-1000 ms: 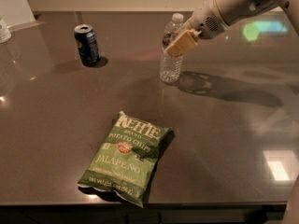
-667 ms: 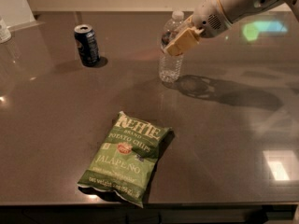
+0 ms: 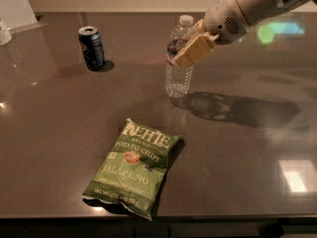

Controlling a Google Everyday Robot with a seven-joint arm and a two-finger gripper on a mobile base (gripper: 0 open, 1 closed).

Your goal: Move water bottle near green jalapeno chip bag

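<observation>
The water bottle [image 3: 179, 78], clear and ribbed with a white cap, stands upright at the middle back of the dark table [image 3: 237, 148]. My gripper [image 3: 185, 51] comes in from the upper right and is shut on the bottle at its label band, with a tan finger pad [image 3: 194, 49] across the front. I cannot tell whether the bottle's base touches the table. The green jalapeno chip bag [image 3: 134, 166] lies flat near the front edge, below and left of the bottle, well apart from it.
A dark soda can [image 3: 92, 47] stands at the back left. A white object [image 3: 4, 32] sits at the far left edge. The arm's shadow [image 3: 237, 110] falls right of the bottle. The table's front edge runs just below the bag.
The bottle, held in my gripper, has shifted slightly toward the front of the table. The chip bag and can have not moved.
</observation>
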